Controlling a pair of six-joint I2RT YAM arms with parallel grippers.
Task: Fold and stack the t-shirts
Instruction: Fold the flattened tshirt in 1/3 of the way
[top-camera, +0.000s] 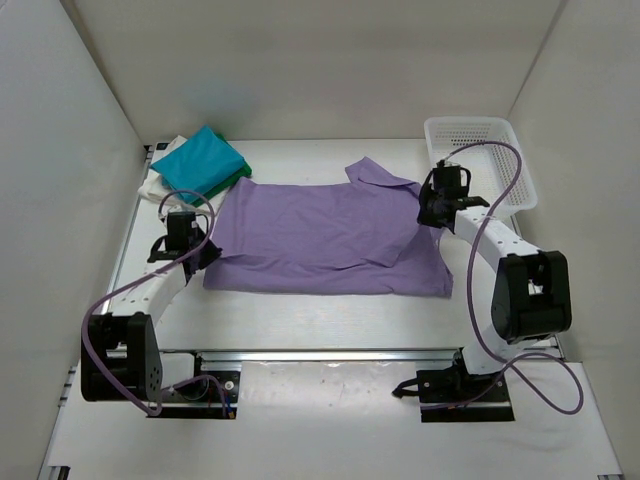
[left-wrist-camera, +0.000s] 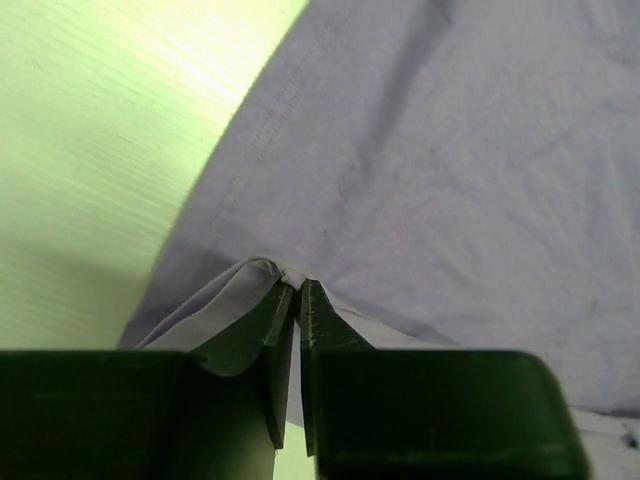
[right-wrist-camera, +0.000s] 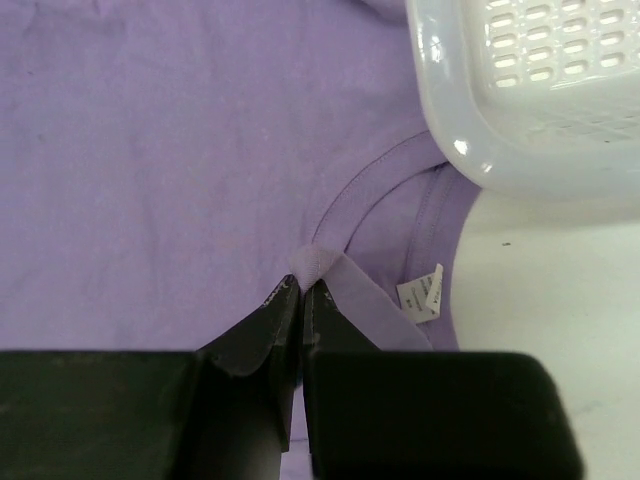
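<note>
A lavender-purple t-shirt (top-camera: 320, 235) lies spread across the middle of the table, its neck end toward the right. My left gripper (top-camera: 196, 243) is shut on a pinch of the shirt's left hem (left-wrist-camera: 285, 272). My right gripper (top-camera: 432, 212) is shut on the shirt's collar (right-wrist-camera: 318, 262) beside the label (right-wrist-camera: 420, 293). A folded stack sits at the back left: a teal shirt (top-camera: 198, 162) on top, a dark green one (top-camera: 232, 182) peeking under it, and a white one (top-camera: 158, 180) at the bottom.
A white plastic lattice basket (top-camera: 480, 160) stands at the back right, its corner (right-wrist-camera: 500, 150) close to my right gripper. White walls enclose the table on the left, back and right. Arm bases and a rail run along the near edge.
</note>
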